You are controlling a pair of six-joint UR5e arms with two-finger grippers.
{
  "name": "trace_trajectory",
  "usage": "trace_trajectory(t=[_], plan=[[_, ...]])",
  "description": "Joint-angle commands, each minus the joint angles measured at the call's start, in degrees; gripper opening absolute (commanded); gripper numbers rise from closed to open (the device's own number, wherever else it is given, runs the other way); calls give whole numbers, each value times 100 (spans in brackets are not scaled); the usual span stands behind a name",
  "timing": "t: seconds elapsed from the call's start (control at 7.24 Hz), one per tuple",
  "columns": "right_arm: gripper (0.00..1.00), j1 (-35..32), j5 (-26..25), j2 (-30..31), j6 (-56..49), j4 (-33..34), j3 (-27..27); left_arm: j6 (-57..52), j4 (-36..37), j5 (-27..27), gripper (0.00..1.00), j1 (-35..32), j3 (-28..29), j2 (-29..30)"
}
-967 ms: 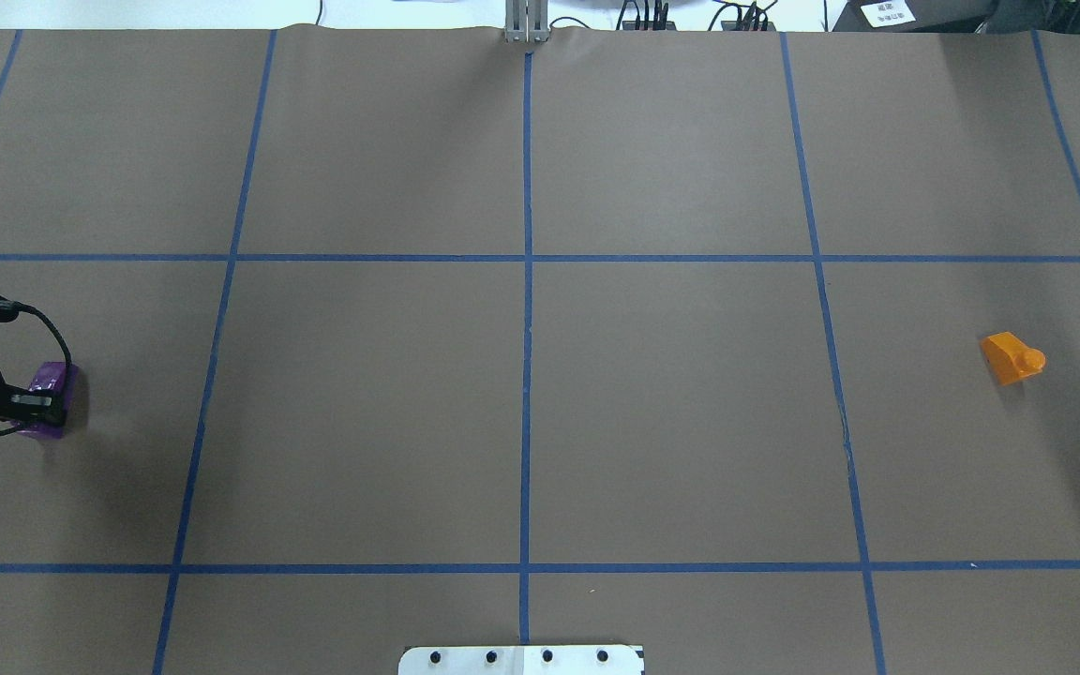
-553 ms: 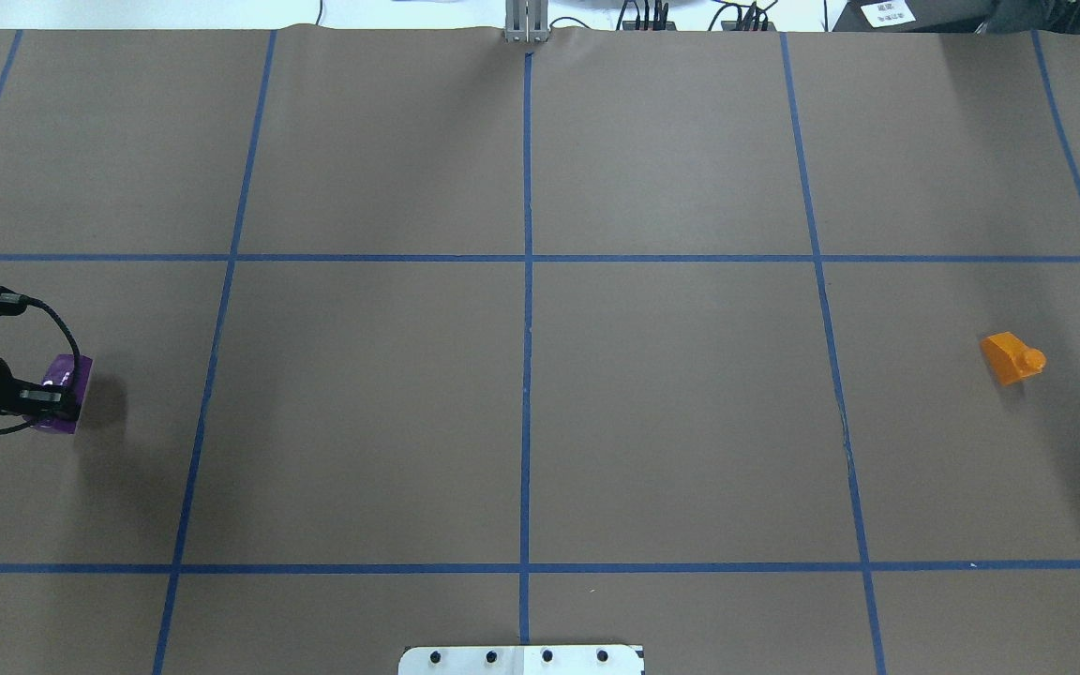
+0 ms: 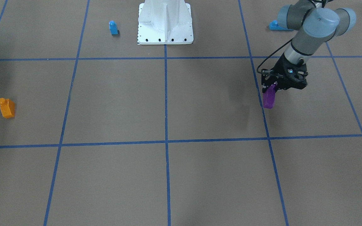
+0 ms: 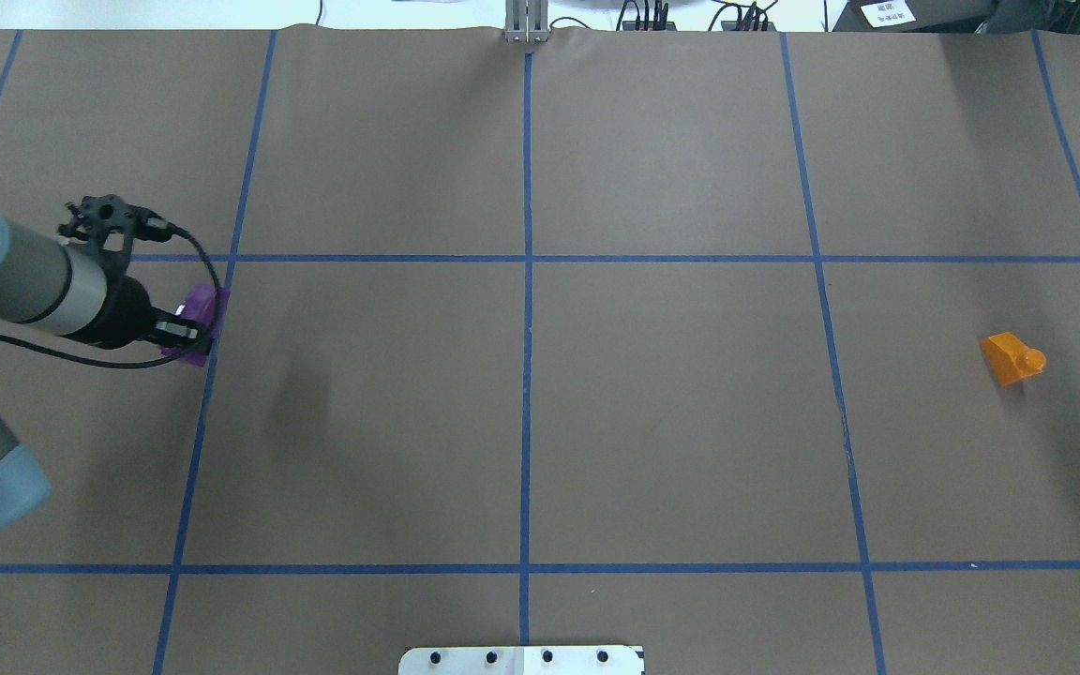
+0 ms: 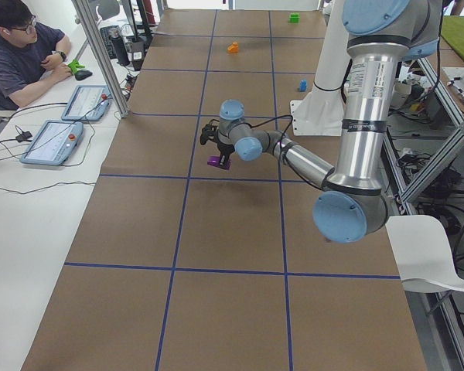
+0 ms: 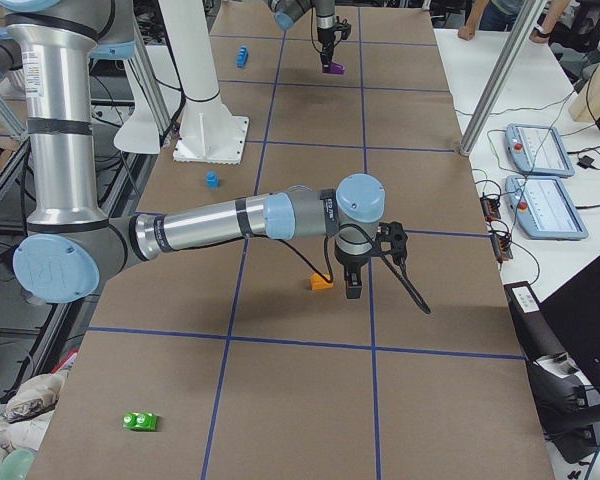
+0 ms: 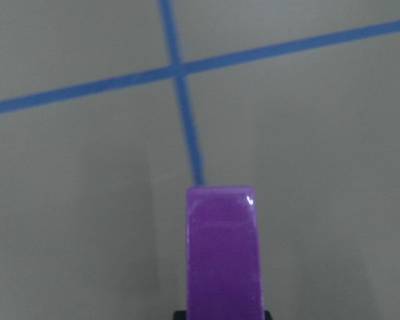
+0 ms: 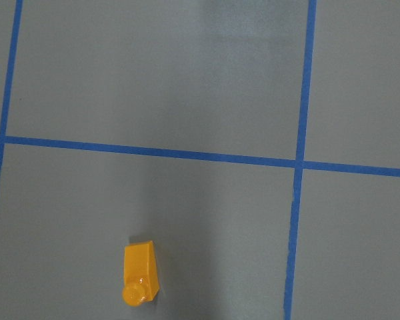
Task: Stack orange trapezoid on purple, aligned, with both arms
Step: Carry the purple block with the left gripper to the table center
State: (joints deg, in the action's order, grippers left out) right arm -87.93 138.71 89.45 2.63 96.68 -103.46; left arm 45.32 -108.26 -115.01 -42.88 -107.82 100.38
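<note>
Worktop (image 4: 671, 412) is covered in brown paper, split into big squares by blue tape lines (image 4: 527, 375). The white arm pedestal (image 3: 165, 22) is bolted at top centre of the front-facing view. In the left side view a seated operator in a dark shirt (image 5: 19, 54) is at upper left, behind an aluminium post (image 5: 100, 54), with grey control tablets (image 5: 50, 143) on a white bench along the worktop's edge.

Left hand (image 3: 274, 88) is closed on the small glossy purple sloped plastic block (image 3: 269, 97). The block hangs below the fingers, and its shadow falls apart from it on the paper. In the overhead view the block (image 4: 198, 309) is at left, mid-height, over a vertical tape line just below a crossing. The left wrist view shows the block (image 7: 225, 253) at bottom centre, with the tape cross above it.

The small glossy orange trapezoid block with one stud (image 4: 1012, 357) lies on the worktop at far right, mid-height, overhead, with its stud toward the right edge. It is well apart from the purple block. The right wrist view has it (image 8: 141, 274) at lower left.

Right hand (image 6: 352, 292) shows only in the right side view, just beside the orange block (image 6: 322, 282); can't tell how far open it is.

Other items: a small blue single-stud block (image 3: 113, 27) left of the pedestal, a long blue brick (image 3: 276, 25) at upper right partly behind the left arm, and a green brick (image 6: 140, 421) at lower left of the right side view.
</note>
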Motion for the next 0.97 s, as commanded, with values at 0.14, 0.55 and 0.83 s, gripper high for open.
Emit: trace_trajectory(t=[0.14,0.55,0.83], plan=[[100,136,-10,-41,0,0,10,-673,1052,453,0,455,1293,2305],[100,206,-10,-59,0,0,19,-490,983,576,0,798,3017,3819],[100,233,-10,-85,0,0,19,-251,930,620,0,887,3416,4156]])
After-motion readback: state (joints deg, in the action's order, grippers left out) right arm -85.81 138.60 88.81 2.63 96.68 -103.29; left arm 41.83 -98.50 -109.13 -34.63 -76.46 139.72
